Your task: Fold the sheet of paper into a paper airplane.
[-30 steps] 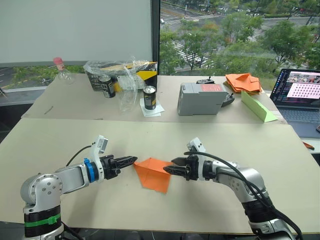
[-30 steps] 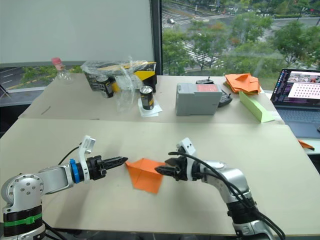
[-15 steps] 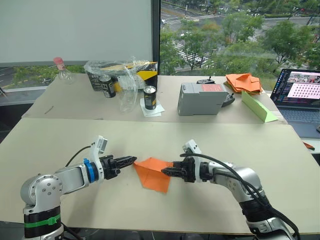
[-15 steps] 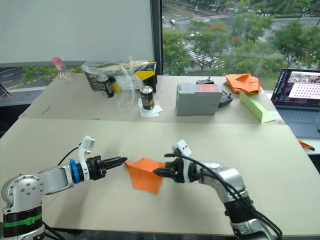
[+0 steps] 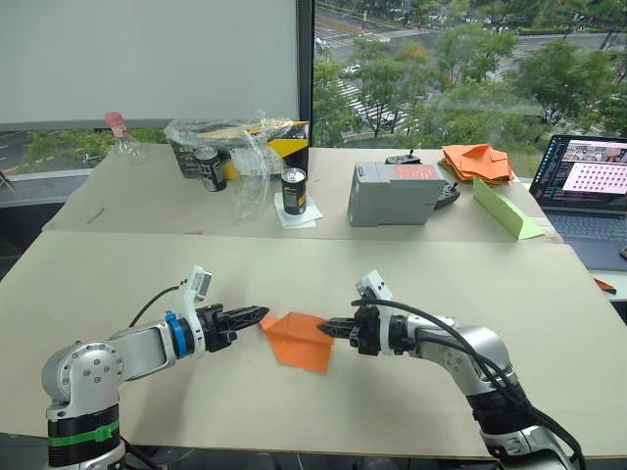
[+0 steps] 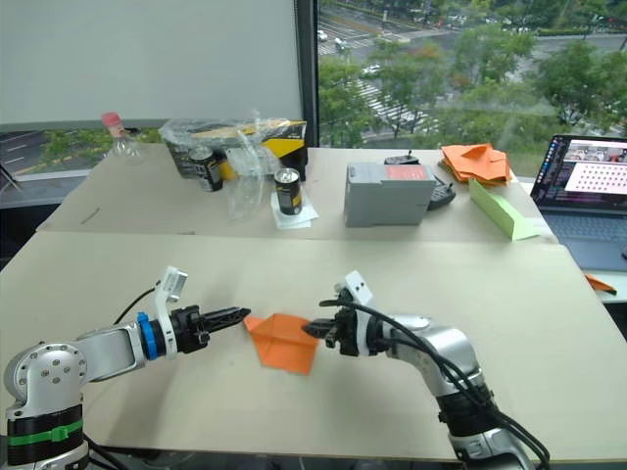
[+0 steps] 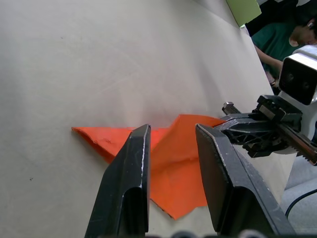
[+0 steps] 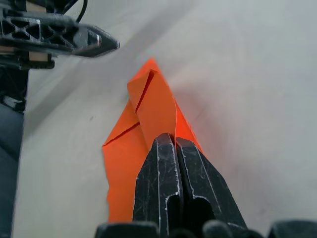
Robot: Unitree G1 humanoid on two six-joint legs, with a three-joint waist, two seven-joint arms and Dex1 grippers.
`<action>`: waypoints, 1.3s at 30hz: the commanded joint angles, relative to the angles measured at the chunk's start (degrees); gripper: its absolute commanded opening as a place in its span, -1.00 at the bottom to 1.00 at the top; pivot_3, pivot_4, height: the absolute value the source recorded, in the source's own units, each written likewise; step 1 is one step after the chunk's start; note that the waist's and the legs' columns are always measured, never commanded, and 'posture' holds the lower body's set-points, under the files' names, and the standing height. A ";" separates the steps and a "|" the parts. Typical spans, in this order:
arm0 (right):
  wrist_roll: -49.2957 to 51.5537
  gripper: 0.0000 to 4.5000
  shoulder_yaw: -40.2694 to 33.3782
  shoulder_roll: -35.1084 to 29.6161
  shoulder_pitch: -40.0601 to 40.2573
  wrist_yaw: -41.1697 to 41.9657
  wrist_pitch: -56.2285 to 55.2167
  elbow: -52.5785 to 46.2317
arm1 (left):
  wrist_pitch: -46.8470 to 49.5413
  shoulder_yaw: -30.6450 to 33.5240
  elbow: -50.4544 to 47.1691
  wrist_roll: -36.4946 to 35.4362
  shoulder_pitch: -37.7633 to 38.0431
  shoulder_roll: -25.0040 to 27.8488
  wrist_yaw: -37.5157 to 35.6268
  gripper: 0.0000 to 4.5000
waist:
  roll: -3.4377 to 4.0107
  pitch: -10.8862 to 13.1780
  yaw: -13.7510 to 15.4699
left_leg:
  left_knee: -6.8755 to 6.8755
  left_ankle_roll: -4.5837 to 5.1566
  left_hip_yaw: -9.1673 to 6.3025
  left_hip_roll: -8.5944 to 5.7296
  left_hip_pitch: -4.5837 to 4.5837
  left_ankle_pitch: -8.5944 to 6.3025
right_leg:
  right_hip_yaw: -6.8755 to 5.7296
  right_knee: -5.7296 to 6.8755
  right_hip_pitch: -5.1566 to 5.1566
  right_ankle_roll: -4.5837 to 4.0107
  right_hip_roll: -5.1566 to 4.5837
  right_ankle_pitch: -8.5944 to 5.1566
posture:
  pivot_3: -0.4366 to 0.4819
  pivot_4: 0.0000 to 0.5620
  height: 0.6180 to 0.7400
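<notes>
My two head eyes look forward and down from above my arms, taking in the near table, the far table and the window, the same scene a little offset. My wrist cameras sit low and close, each looking along its own fingers from opposite sides at the sheet of paper, which all views share.

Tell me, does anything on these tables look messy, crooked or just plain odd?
Mostly the back table: crumpled clear plastic wrap sprawls over a box and drinks cans, and a heap of orange paper pieces sits near the laptop. On the front table, the sheet of paper is only part-folded, lying askew between the robot's hands.
</notes>
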 commanded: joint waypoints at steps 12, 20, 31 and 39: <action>-35.14 -0.99 8.83 -5.73 -2.74 -4.58 -61.92 8.22 | -0.93 0.57 -0.30 -1.24 -0.22 1.34 -0.35 -0.33 | 0.00 0.00 0.00 | 0.00 -0.56 0.04 0.00 -0.01 0.32 | 0.01 0.01 -0.02 0.00 -0.01 0.00 | -0.05 -0.47 1.00; -40.93 -0.99 12.20 -9.45 -0.94 -2.67 -73.15 14.40 | -0.81 0.46 -0.24 -1.34 -0.25 1.41 -0.28 -0.33 | 0.00 0.00 0.01 | 0.00 -0.59 0.05 0.00 -0.01 0.34 | 0.02 0.03 0.00 0.00 0.00 0.00 | -0.05 -0.47 1.00; -24.60 0.17 9.74 -8.20 2.74 9.27 -60.79 5.19 | -1.37 -0.30 0.09 -0.90 -0.40 1.20 -0.37 -0.33 | 0.00 0.00 0.01 | 0.01 -0.59 0.04 0.01 0.01 0.34 | 0.03 0.02 0.04 0.00 0.00 0.00 | -0.05 -0.47 1.00; -12.06 -0.06 2.10 -1.42 -1.43 3.57 -36.94 1.25 | -1.75 -0.79 0.22 -0.86 -0.39 1.30 -0.42 -0.33 | 0.00 0.00 -0.02 | 0.01 -0.58 0.02 0.01 0.01 0.33 | 0.03 0.03 0.04 -0.01 0.00 0.00 | -0.05 -0.47 1.00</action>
